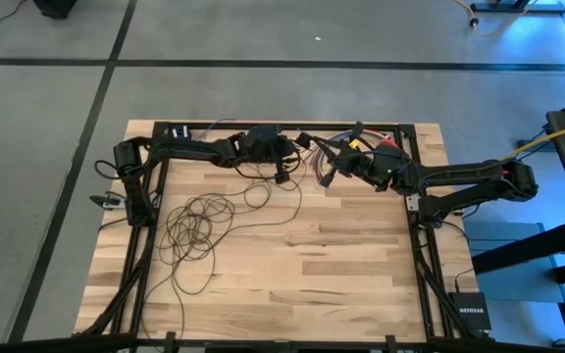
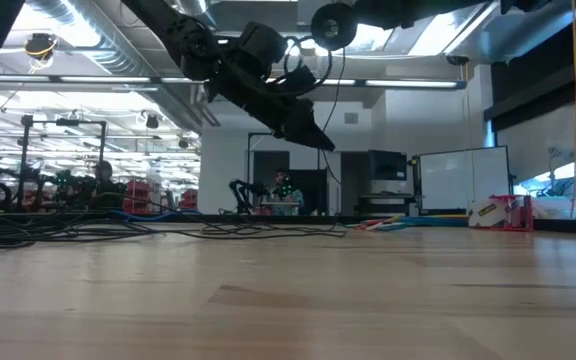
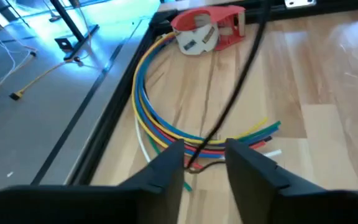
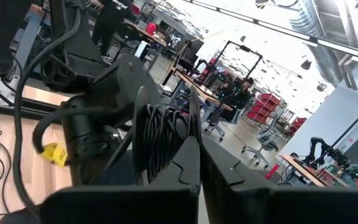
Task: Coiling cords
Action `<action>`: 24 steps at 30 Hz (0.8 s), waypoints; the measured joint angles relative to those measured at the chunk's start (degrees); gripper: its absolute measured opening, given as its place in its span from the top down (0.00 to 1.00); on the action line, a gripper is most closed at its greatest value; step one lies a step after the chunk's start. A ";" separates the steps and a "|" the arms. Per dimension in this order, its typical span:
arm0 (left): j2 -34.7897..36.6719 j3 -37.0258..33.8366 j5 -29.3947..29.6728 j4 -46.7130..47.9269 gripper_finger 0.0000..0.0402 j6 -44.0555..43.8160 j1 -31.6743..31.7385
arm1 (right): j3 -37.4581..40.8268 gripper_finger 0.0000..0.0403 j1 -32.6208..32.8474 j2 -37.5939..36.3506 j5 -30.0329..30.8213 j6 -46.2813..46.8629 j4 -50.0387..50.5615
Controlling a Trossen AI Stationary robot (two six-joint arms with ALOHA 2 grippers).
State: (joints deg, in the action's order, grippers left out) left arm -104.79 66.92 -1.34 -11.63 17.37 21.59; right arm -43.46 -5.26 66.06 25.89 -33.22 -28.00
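Left claw (image 3: pixel 205 163) part open astride the cords (image 3: pixel 241 81), right claw (image 4: pixel 199 163) closed, empty

Robotics lab (exposed ducts (image 2: pixel 78 30), workbenches (image 4: pixel 197 81))

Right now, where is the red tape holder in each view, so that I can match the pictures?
High view: the red tape holder is at the far edge of the table, right of the middle.
Low view: the holder is far off, at the right.
Left wrist view: the holder lies beyond the coloured wires.
Right wrist view: not in it.
Shared landmark: the coloured wires beside it.
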 joint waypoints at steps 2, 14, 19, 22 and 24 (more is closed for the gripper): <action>0.18 0.02 0.48 0.11 0.83 0.06 0.30 | 0.02 0.99 0.00 0.00 0.00 0.01 -0.01; 0.34 0.04 3.72 5.16 0.99 1.09 5.14 | 0.11 0.99 0.01 0.11 -0.98 0.21 1.26; 2.18 0.07 3.45 7.79 0.99 1.19 7.69 | 0.13 0.99 0.00 0.11 -0.87 0.45 2.55; 6.05 0.04 4.20 11.12 0.99 1.36 8.72 | 0.13 0.99 0.00 0.10 -0.55 0.49 3.24; 9.25 0.00 4.61 12.75 1.00 2.06 8.96 | 0.09 0.99 0.04 0.02 -0.59 0.47 3.69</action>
State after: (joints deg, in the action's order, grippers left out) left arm -95.54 66.92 3.27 1.12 19.43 30.56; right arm -43.38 -5.21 66.08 25.30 -32.75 -24.31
